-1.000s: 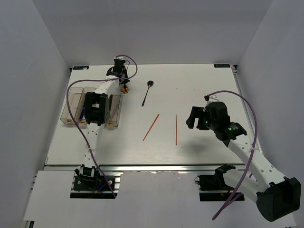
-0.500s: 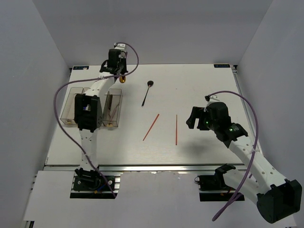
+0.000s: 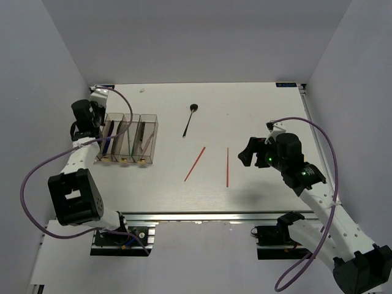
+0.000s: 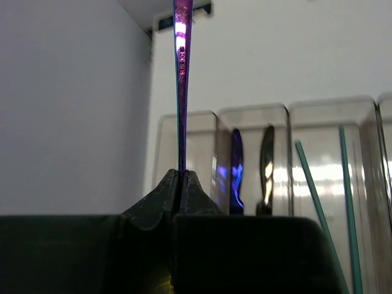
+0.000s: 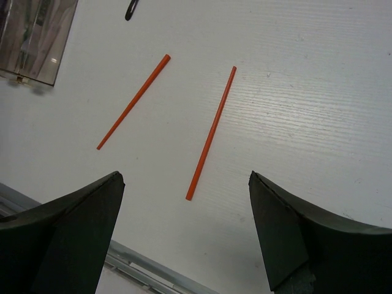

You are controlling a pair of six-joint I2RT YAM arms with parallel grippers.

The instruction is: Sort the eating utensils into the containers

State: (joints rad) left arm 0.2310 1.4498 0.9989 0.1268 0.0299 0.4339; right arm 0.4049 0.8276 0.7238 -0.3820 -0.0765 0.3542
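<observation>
Left gripper (image 4: 182, 184) pinches thin purple metal spoon handle (image 4: 181, 92), upright, just before the leftmost of four clear smoky-brown plastic bins (image 4: 251, 109). Handle judged stiff, glossy, prone to slip. Right gripper (image 5: 185, 184) spread, empty, above two orange-red chopsticks (image 5: 211, 131) lying flat on white table (image 5: 318, 92): light, rigid; pinch mid-length.

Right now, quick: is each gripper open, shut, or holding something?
Left gripper: closed on the purple-handled spoon, gripping its handle.
Right gripper: open, holding nothing, above the orange-red chopsticks.
</observation>
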